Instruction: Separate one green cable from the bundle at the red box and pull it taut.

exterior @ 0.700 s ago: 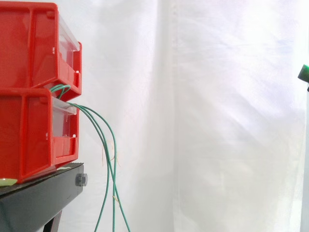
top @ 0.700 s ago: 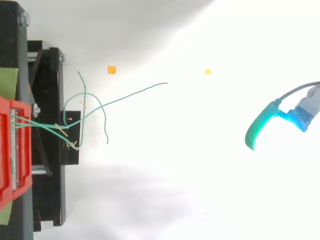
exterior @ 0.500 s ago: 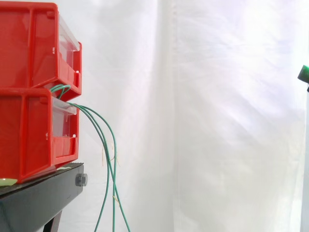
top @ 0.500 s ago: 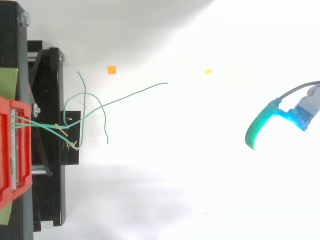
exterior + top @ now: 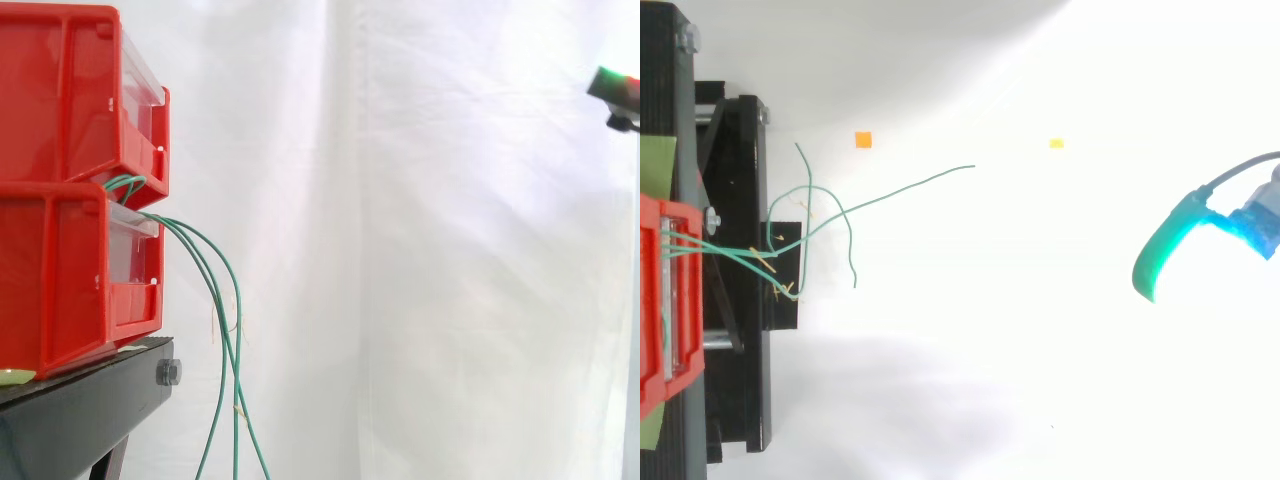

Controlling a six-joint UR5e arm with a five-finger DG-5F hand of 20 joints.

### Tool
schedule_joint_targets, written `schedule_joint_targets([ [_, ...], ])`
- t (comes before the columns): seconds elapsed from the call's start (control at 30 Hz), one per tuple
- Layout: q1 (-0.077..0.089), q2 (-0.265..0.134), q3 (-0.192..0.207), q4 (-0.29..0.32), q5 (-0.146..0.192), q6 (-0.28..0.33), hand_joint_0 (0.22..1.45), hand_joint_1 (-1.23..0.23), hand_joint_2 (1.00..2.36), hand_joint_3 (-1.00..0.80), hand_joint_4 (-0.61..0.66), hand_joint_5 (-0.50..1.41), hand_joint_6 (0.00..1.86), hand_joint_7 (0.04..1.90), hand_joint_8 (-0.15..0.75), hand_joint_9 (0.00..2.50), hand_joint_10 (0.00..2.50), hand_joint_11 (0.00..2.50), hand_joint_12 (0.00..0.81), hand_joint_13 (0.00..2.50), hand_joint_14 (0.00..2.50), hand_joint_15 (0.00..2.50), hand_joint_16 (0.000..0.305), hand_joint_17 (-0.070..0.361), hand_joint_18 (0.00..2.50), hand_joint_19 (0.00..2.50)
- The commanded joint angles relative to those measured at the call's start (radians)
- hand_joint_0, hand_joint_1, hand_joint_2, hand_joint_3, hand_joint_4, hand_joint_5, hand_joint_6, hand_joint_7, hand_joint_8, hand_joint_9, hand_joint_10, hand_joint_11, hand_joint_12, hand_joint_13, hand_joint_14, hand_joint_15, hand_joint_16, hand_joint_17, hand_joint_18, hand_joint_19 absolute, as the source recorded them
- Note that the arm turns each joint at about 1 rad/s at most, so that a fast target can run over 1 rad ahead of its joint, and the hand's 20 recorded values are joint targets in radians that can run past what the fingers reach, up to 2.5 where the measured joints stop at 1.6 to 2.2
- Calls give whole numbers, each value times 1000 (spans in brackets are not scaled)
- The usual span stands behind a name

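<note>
Leftward in the top view, thin green cables (image 5: 805, 237) at the red plastic bin (image 5: 60, 270) are seen well apart from the robot hand (image 5: 1158, 250), whose closure cannot be told.

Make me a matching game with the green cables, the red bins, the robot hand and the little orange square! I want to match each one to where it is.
Things:
1. green cables
2. red bins
3. hand
4. orange square

Places:
A. stacked on the black stand
B. at the right edge, far from the cables
C. lying on the white floor, seen from above
D. hanging down from the front of the bins

Pairs: 1-D, 2-A, 3-B, 4-C
</note>
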Motion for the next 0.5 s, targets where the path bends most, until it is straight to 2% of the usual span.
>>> schedule_joint_targets([
  [0.0,-2,-1,11,26,21,-34,418,-470,1000,-500,120,-270,501,600,330,1280,25,807,454,1087,19,664,97,218,1339,524],
  [0.07,-3,-1,11,72,69,-46,418,-470,1000,-500,120,-270,501,602,332,1258,22,762,458,1068,19,631,96,217,1317,511],
  [0.1,-5,-1,11,79,81,-52,417,-471,1000,-500,119,-270,501,597,332,1221,19,691,464,1022,19,577,97,218,1301,502],
  [0.13,-6,-1,11,89,110,-66,418,-471,1000,-500,119,-270,501,599,333,1193,20,656,468,971,17,535,97,218,1276,499],
  [0.17,-6,-1,11,98,130,-77,416,-472,1000,-500,119,-269,501,596,335,1140,20,586,463,932,16,503,97,218,1255,484],
  [0.2,-6,-1,11,102,148,-88,415,-473,1000,-500,108,-270,501,595,341,976,13,429,466,833,14,412,97,219,1206,458],
  [0.27,-6,-1,11,118,218,-123,415,-475,1000,-500,104,-270,501,595,344,910,12,373,466,810,14,382,97,219,1199,458],
  [0.33,-6,-1,11,138,270,-141,414,-473,1000,-500,101,-270,501,595,349,838,12,319,468,776,12,348,98,220,1202,457],
  [0.37,-6,-1,11,168,313,-158,413,-472,1000,-500,100,-271,501,596,354,781,8,244,464,761,11,325,97,219,1197,447],
  [0.47,-6,-1,11,207,346,-190,412,-472,1000,-500,99,-274,501,591,360,757,6,180,462,722,10,289,96,216,1164,453],
])
